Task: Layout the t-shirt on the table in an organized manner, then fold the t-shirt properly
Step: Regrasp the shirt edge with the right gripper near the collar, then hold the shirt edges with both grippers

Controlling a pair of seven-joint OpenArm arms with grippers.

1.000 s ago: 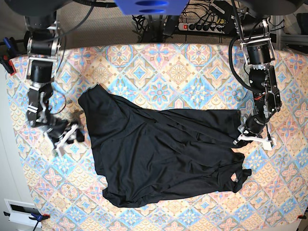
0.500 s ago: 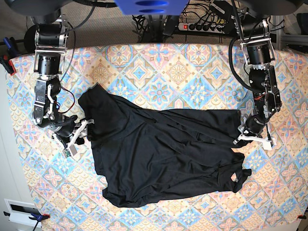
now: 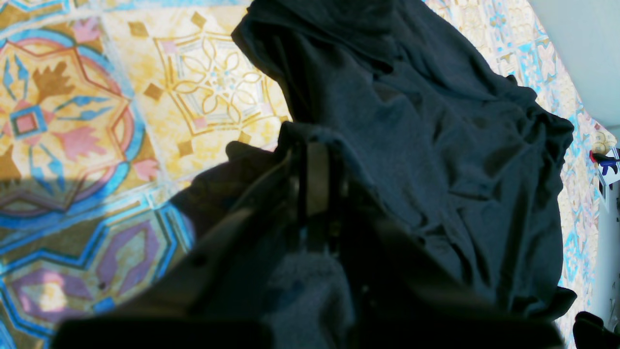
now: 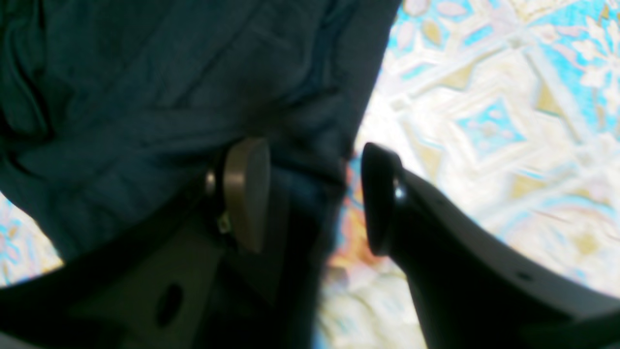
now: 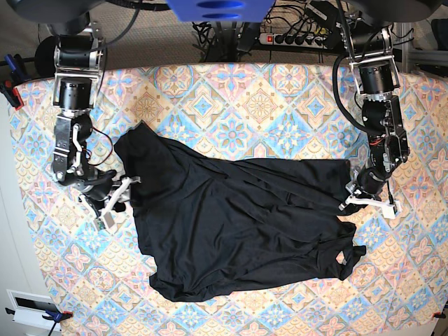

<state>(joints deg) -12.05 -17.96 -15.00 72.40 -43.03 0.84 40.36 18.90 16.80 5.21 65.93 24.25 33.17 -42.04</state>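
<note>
T-shirt (image 5: pixel 231 224) spread rumpled across mid-frame of table (image 5: pixel 259 98), long axis left to right. Right gripper (image 5: pixel 114 201) at left hem, spread, straddling cloth edge, nearer next grab. Left gripper (image 5: pixel 369 203) at right end, pinching fabric

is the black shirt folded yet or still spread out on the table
Spread, not folded: the t-shirt lies open but wrinkled across the table, edges uneven, one layer bunched near its right end.
</note>
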